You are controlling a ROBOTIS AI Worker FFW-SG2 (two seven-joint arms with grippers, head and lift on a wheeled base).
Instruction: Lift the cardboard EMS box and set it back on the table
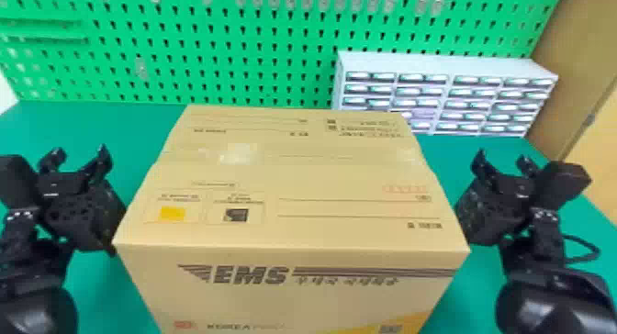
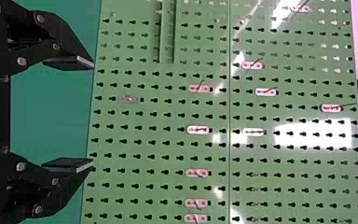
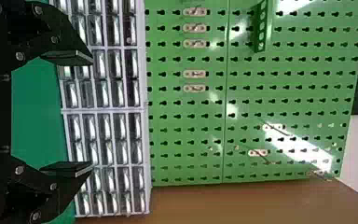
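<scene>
The cardboard EMS box (image 1: 294, 172) sits between the two arms over the green surface (image 1: 69, 126); whether its base bears on that surface or hangs just above cannot be told. The step looks like a two-sided squeeze, so it calls for equal inward pressure at matching heights, then one slow, level move of both arms together; if one side leads, the carton could tilt or slip, and too hard a push may buckle its walls. When setting down, ease the pressure only once the base is fully supported. The left tool (image 1: 79, 152) and right tool (image 1: 502, 157) flank it nearly symmetrically, their bodies close against or just beside its side walls. Both point forward, away from the robot, fingers spread with nothing between them.
</scene>
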